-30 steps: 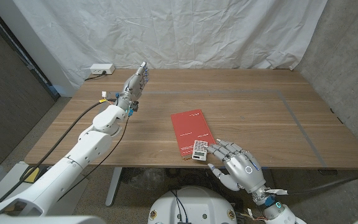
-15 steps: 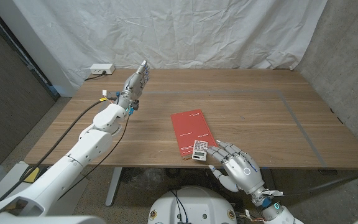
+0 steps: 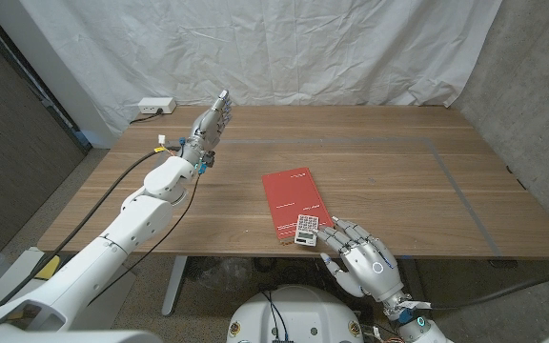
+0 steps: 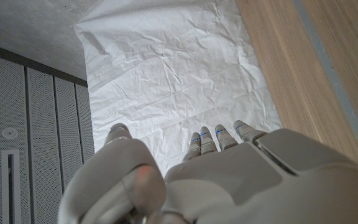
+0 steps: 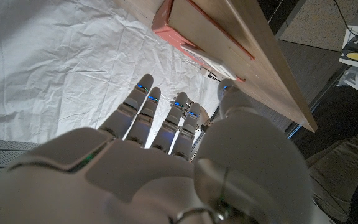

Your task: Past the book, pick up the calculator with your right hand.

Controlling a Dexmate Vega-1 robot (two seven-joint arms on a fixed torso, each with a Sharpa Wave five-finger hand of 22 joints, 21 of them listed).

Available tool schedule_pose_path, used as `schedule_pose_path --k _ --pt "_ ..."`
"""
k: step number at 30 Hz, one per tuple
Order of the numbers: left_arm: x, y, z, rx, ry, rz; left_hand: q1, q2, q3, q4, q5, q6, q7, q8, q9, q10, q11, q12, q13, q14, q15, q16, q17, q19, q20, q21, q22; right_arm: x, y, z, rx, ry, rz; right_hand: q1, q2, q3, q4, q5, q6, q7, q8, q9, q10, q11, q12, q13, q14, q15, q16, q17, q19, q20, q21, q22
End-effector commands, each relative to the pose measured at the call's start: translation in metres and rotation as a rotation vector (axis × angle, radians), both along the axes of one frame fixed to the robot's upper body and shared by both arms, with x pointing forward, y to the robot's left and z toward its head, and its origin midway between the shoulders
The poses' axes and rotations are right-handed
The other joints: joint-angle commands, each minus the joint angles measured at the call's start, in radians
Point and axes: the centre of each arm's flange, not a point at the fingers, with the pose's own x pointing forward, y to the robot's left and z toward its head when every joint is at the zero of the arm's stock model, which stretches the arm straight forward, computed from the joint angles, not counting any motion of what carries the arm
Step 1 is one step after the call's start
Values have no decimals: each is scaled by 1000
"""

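White wrinkled sheeting hangs behind your wooden surface. Your red book lies near the front edge, and the calculator rests on the book's near corner, overhanging it slightly. Your right hand sits at the front edge just beside the calculator, fingers spread apart and holding nothing, their tips close to it. Your left hand is raised over the far left corner, fingers straight, empty, near a white power strip.
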Motion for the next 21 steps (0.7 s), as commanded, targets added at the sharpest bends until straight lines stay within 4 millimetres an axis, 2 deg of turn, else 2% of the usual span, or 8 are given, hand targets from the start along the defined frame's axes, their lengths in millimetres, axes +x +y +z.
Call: schedule_pose_path --k 1,9,21 --pt "-5 -2 0 1 -11 -1 8 -1 -4 2 -5 -6 -1 -1 5 0 -4 4 4 -7 2 5 3 -10 -28 7 6 5 6 -9 -1 -28 12 13 0 9 2 10 10 1 7 2 -2 -5 1 3 -2 -136 1 2 -5 -102 0 3" --pt "-8 4 -3 -4 -12 4 8 0 -5 2 -5 -5 -1 -1 5 0 -5 4 4 -7 3 5 3 -11 -26 7 6 11 10 -10 2 -19 26 21 1 12 3 13 22 1 13 4 -1 -6 3 4 2 -138 3 2 -2 -103 0 4" --pt "-8 1 0 -2 -12 -7 9 1 -7 2 -6 -5 -1 -1 5 -1 -5 4 4 -6 3 5 3 -12 -26 7 6 29 12 -12 12 -17 51 26 2 12 7 16 39 1 20 7 1 -7 6 6 7 -139 6 4 2 -105 -1 5"
